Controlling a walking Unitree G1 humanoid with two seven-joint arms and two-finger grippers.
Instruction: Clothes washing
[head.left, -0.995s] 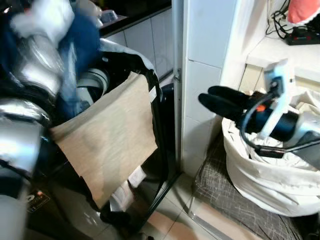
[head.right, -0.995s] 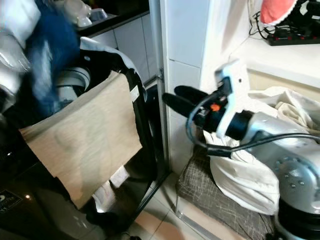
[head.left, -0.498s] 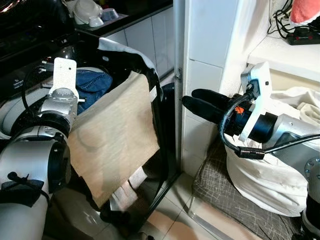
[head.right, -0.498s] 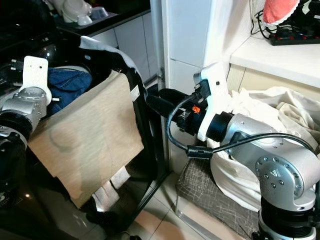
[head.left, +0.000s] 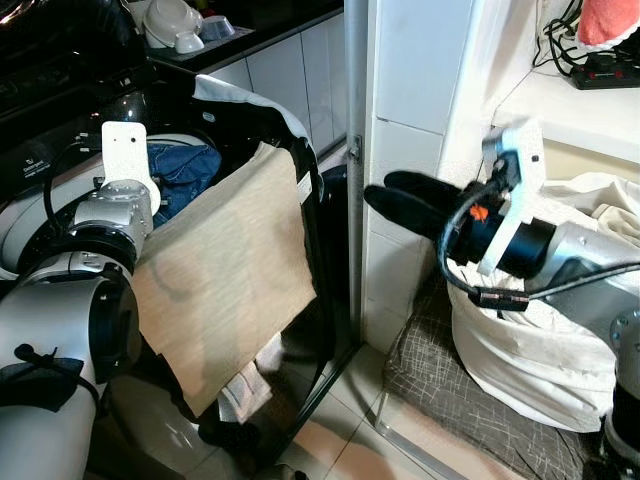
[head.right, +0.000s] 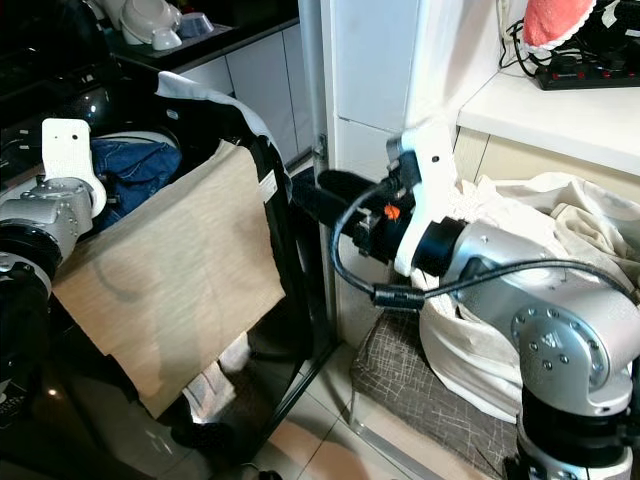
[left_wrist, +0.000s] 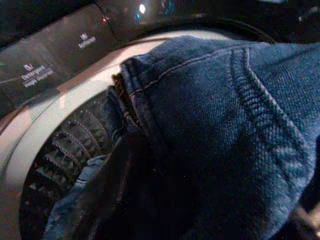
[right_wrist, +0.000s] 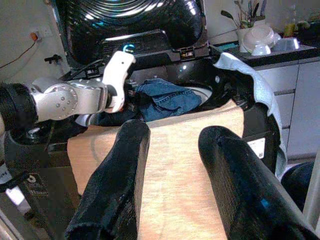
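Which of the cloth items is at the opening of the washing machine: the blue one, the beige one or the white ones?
The blue jeans, bunched at the washing machine drum opening by the left hand. The beige cloth hangs over the front; the white laundry sits in a bag aside.

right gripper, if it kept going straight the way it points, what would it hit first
Probably the tan cloth draped over the washer's front edge: the open right gripper points at it, with the jeans in the drum behind. Depth is unclear, so this is a guess.
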